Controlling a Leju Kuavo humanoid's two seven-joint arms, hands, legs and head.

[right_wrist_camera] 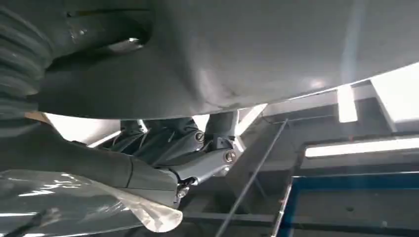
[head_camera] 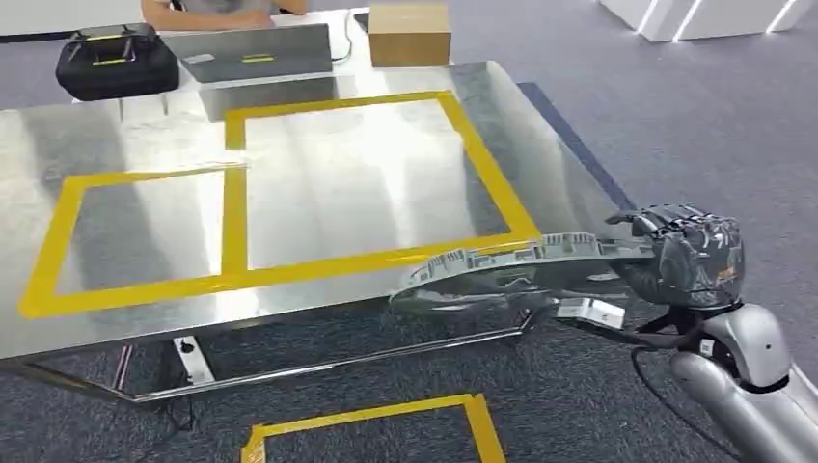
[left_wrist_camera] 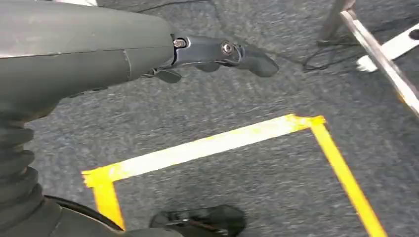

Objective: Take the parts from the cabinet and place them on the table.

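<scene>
Head view: right hand (head_camera: 687, 256) fingers (head_camera: 675, 224) clamp the part (head_camera: 502, 260); left fingers (left_wrist_camera: 217, 52) apart.

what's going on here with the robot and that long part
The robot's right hand holds a long grey part wrapped in clear plastic, reaching over the near right edge of the shiny metal table. The part does not look set down yet, and its far end lies by the middle of the near side of the larger yellow tape rectangle. The left hand hangs over the carpet, holding nothing. A person sits behind a laptop at the far side.
</scene>
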